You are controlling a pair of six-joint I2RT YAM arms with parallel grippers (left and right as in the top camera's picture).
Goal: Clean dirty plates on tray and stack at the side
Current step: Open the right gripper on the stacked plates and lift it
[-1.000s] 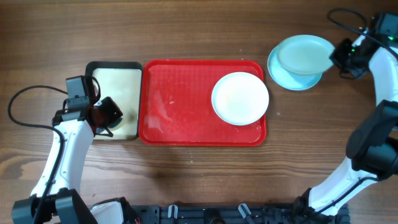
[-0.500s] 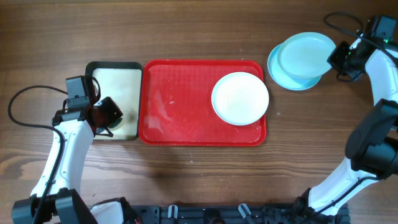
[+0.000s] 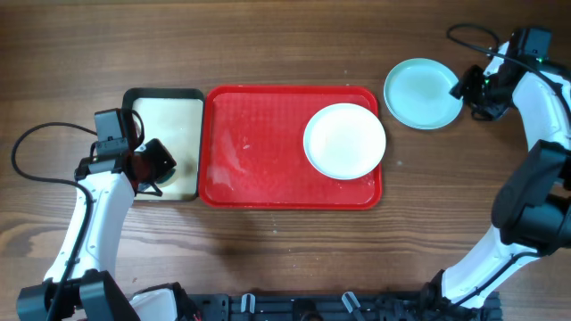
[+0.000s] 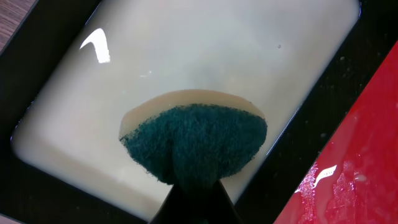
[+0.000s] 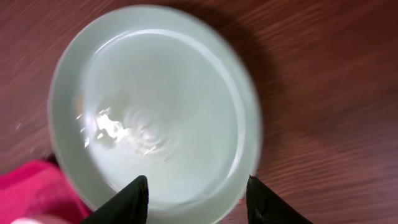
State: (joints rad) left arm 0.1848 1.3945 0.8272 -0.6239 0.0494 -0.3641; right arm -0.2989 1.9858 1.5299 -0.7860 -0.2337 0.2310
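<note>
A white plate (image 3: 344,141) lies on the right part of the red tray (image 3: 259,147). A pale blue plate (image 3: 423,93) lies on the wood to the right of the tray; it reads as one disc, and any plate under it is hidden. It fills about half of the right wrist view (image 5: 155,106). My right gripper (image 3: 465,89) (image 5: 199,205) is open over the plate's right edge, fingers spread and holding nothing. My left gripper (image 3: 153,166) (image 4: 196,190) is shut on a dark green sponge (image 4: 196,140) over the cream tray.
The smaller black-rimmed cream tray (image 3: 174,111) (image 4: 186,56) sits against the red tray's left side. The red tray's surface looks wet (image 4: 348,180). Cables trail by the right arm at the table's far right edge.
The upper blue plate, held tilted over the lower one, now lies flat and flush on it. My right gripper has moved left and let go. The left arm has not moved.
</note>
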